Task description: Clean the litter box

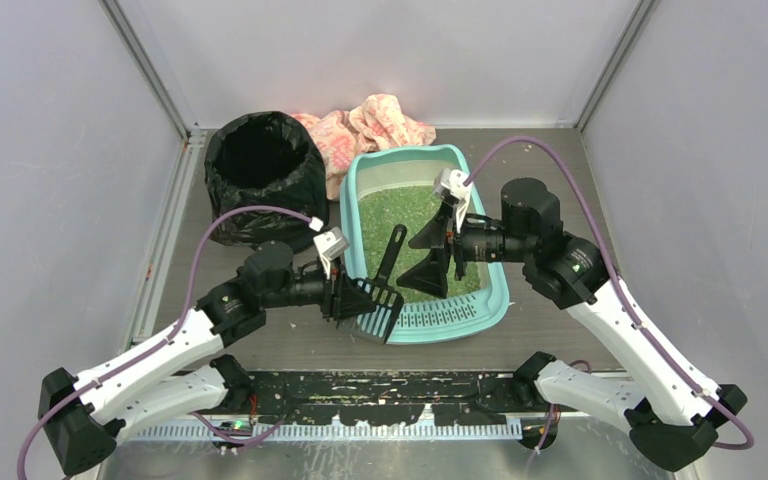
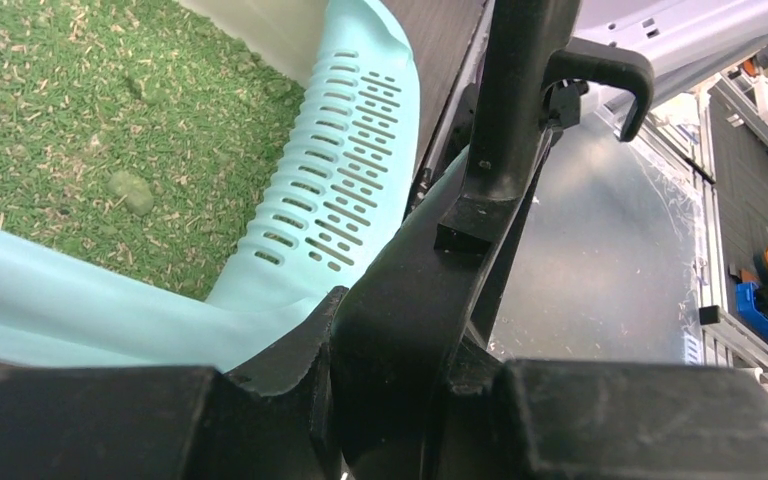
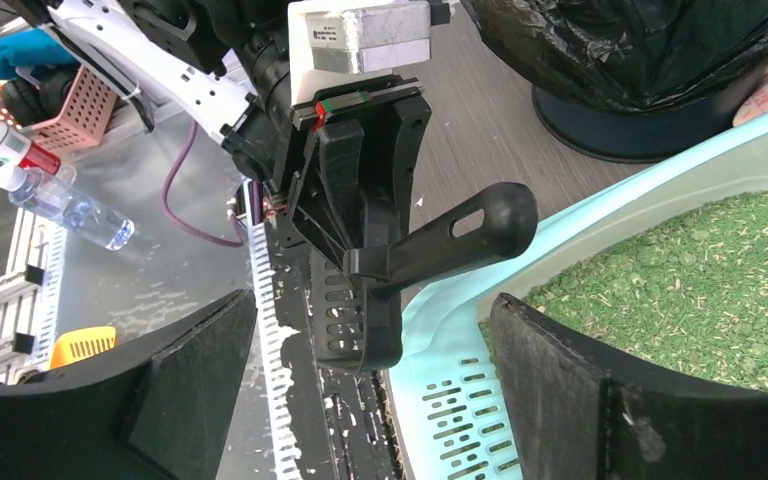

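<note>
A: When you look down from above, where does the litter box (image 1: 400,156) sit?

B: In the middle of the table, filled with green litter (image 1: 400,208), its slotted lip (image 1: 440,318) at the end nearest the arm bases. A bin (image 1: 265,175) lined with a black bag stands just left of the box's far corner, and a pink cloth (image 1: 385,122) lies bunched behind the box.

A: And the arms?

B: The left gripper (image 1: 345,292) is clamped on a black scoop (image 1: 385,295) at the box's near left corner, the handle slanting up over the litter. The right gripper (image 1: 432,256) hangs over the litter on the box's right half, jaws wide apart, holding nothing.

A: What does the left wrist camera give?

B: The scoop's handle (image 2: 510,120) rises close to the lens, pinched at the bottom of the picture. Behind it runs the box's slotted lip (image 2: 345,195), then litter with one small clump (image 2: 130,190) in it.

A: And the right wrist camera?

B: Its own fingers (image 3: 560,385) stand spread, one over the litter and one outside the box. Between them I see the left gripper (image 3: 360,170) gripping the scoop (image 3: 440,240), the slotted head hanging just outside the box's corner. Whether it touches the rim I cannot tell
</note>
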Available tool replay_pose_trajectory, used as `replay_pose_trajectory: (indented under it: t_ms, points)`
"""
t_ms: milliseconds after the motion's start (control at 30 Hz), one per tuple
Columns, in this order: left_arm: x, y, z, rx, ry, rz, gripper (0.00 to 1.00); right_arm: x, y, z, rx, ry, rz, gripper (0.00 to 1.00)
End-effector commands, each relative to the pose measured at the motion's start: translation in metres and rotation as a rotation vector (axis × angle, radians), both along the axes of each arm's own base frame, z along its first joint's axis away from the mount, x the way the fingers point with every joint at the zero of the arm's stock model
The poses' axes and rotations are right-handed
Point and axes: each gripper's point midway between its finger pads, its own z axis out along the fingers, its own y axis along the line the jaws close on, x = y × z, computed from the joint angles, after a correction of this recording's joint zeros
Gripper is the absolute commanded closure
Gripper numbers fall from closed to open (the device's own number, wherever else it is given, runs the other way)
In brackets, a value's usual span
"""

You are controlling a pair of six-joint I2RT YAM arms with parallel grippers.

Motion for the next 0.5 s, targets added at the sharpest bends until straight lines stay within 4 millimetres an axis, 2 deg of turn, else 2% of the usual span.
replay_pose_trajectory:
  t_ms: [0, 167, 467]
  points:
    - [-0.005, -0.009, 0.037, -0.111, -0.055, -0.052, 1.00, -0.003, 0.005, 0.007, 0.025, -0.021, 0.044, 0.10]
    - [-0.010, -0.010, 0.044, -0.150, -0.058, -0.077, 1.00, 0.005, 0.013, 0.002, 0.020, -0.006, 0.058, 0.14]
    - [-0.012, -0.012, 0.035, -0.130, -0.036, -0.094, 1.00, 0.013, 0.027, 0.006, 0.048, 0.013, 0.084, 0.18]
